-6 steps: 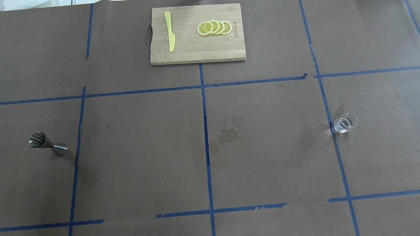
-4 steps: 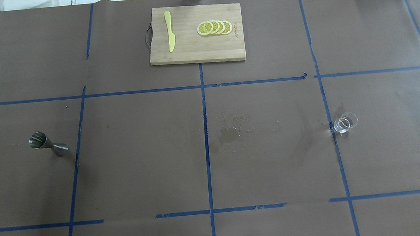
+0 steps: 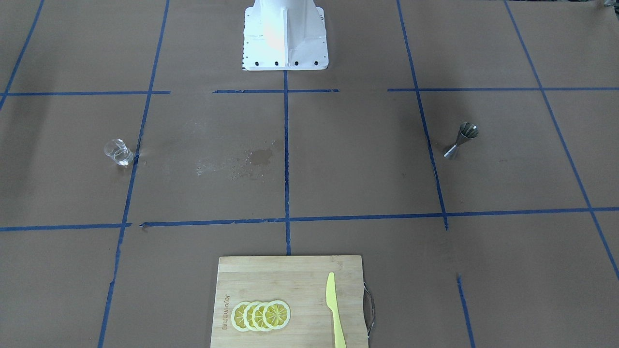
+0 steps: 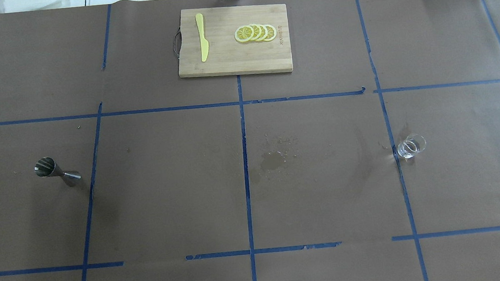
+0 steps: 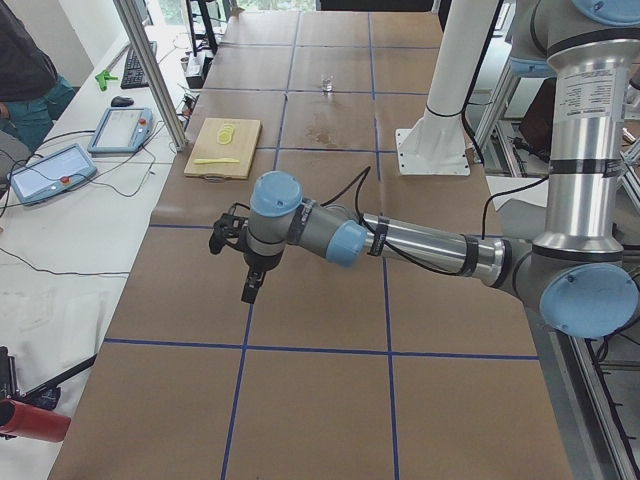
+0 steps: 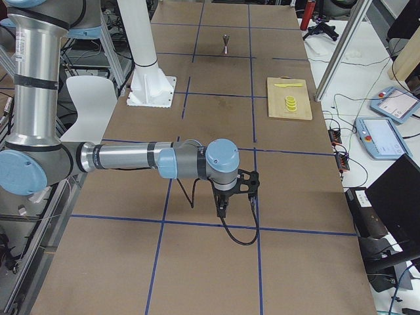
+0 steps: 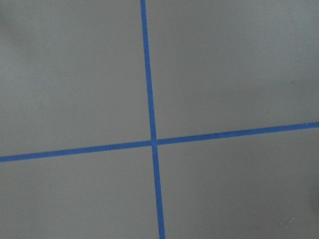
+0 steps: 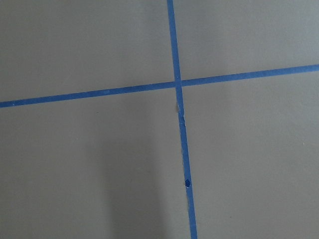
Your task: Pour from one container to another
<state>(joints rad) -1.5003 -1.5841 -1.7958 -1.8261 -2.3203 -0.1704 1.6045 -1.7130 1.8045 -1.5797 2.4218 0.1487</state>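
Note:
The clear glass beaker [image 4: 411,146] stands upright at mid-depth on the table's right side, also visible in the front-facing view [image 3: 118,152]. The steel hourglass jigger [image 4: 57,172] stands upright on the left side, far from the beaker [image 3: 462,140]. Neither arm appears in the overhead or front-facing views. My left gripper [image 5: 248,290] hangs over bare paper near the table's left end, in the exterior left view only. My right gripper [image 6: 222,210] hangs over bare paper near the right end. I cannot tell whether either is open or shut. Both wrist views show only paper and tape.
A wooden cutting board [image 4: 225,63] at the far centre carries lemon slices [image 4: 255,33] and a yellow knife [image 4: 201,37]. A wet stain [image 4: 272,160] marks the brown paper at the middle. Blue tape lines grid the table. The robot's base plate [image 3: 284,60] sits at the near edge.

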